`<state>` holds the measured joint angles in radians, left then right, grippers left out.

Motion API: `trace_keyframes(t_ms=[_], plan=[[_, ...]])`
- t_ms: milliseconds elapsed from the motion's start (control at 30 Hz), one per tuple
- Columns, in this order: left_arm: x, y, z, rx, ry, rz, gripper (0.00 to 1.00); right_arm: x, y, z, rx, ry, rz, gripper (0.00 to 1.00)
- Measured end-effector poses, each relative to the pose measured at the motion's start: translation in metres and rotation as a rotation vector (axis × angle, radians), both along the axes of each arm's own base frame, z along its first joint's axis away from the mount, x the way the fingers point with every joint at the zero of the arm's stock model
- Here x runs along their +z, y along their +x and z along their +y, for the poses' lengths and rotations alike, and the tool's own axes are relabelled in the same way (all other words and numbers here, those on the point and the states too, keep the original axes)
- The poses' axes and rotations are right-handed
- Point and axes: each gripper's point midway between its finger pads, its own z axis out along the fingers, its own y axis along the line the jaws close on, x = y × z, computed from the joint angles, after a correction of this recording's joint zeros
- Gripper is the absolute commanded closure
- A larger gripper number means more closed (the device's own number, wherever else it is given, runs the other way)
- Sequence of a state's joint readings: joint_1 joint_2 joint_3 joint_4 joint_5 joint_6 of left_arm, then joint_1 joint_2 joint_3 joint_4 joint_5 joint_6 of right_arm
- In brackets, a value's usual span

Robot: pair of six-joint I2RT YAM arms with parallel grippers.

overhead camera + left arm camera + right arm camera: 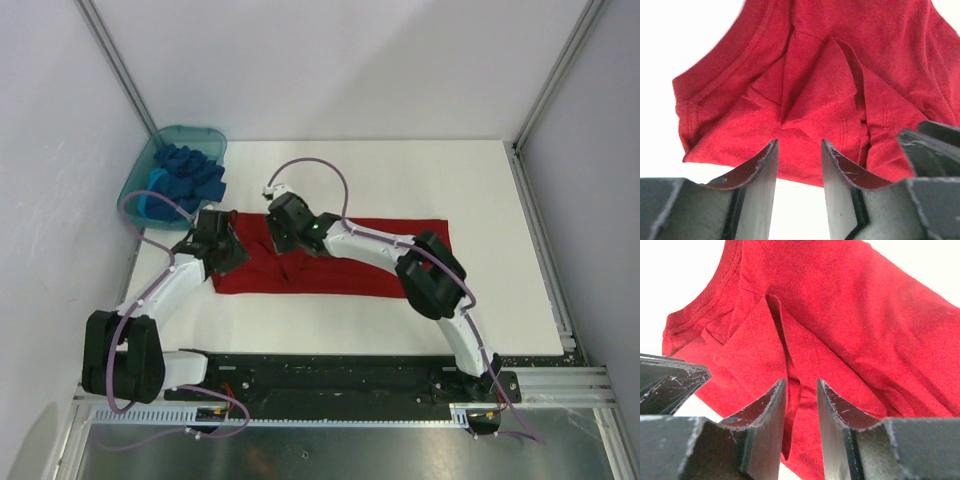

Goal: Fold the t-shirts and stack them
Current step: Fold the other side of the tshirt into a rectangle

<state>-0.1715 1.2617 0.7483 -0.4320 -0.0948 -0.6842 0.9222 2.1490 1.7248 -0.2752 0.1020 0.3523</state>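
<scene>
A large red t-shirt [345,280] lies on the white table, folded into a long strip, with creases and a raised fold near its left end [840,85]. My left gripper [230,255] hovers over that left end; in its wrist view the gripper [799,146] is open, with only cloth and table behind the gap. My right gripper [284,240] sits just right of it over the shirt's middle-left part. In its wrist view that gripper [801,386] is open above a ridge of red cloth [790,370]. Blue t-shirts [190,172] lie bunched in the tub.
A translucent teal plastic tub [134,190] stands at the table's back-left corner, close behind the left arm. The two grippers are close together; each shows in the other's wrist view. White table [400,180] surrounds the shirt, bounded by frame posts and walls.
</scene>
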Motion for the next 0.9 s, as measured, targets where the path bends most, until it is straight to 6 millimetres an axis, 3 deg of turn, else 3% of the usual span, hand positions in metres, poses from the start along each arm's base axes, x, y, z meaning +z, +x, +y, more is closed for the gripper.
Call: trace_keyframes(t_ms=[167,633,900], plan=[[-0.001,0.002,0.008,0.034,-0.005,0.004,0.57,-0.023,-0.01,0.014,0.018,-0.085,0.002,0.63],[-0.004,0.003,0.005,0.023,-0.023,0.021,0.57,-0.056,-0.015,-0.007,-0.018,-0.21,0.045,0.6],[-0.005,0.007,-0.001,0.006,-0.043,0.03,0.57,-0.057,-0.013,-0.01,-0.035,-0.213,0.049,0.79]])
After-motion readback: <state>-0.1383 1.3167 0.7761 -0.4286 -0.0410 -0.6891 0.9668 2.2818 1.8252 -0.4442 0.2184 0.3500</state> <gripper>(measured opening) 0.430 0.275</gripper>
